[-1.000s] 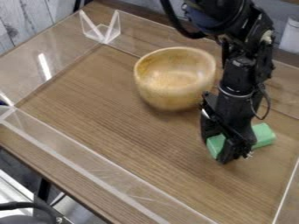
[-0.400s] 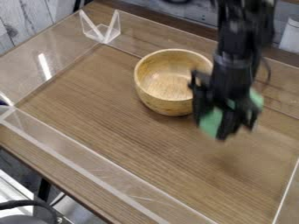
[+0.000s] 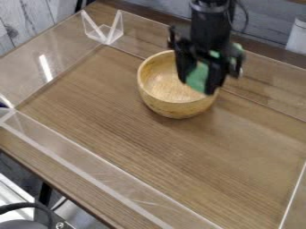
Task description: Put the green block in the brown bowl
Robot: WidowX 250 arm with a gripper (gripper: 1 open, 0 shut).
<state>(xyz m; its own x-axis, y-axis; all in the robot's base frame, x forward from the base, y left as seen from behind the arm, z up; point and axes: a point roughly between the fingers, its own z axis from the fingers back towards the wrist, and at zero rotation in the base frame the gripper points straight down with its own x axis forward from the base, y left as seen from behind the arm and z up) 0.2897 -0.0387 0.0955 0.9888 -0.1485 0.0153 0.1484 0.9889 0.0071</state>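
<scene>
a wide wooden table [image 3: 143, 161] with a brown grain fills most of the view, and clear plastic walls [image 3: 72, 156] run along its near and left edges, with a small clear triangular piece [image 3: 106, 27] standing at the far left corner. the dark robot arm [image 3: 213, 13] comes down from the top of the picture, pointing straight at the table.

the brown bowl [image 3: 174, 89] sits upright on the wood in the upper middle of the table, round and thick-walled, its pale inside showing on the left half. the right part of its opening is hidden behind the claw.

the claw [image 3: 203, 76] hangs over the bowl's right side, above the rim rather than down in it, as far as this single view tells. its black fingers [image 3: 184, 63] stand partly apart, not wide and not closed tight, and they are clamped on the green block [image 3: 210, 70], which fills the gap between them. the block is lifted clear of the table and shows as a mint-green strip between and just right of the fingers, lying over the bowl's far right rim in the picture. the picture is blurred here, so the block's exact tilt and whether its lower end touches the bowl cannot be told.
</scene>
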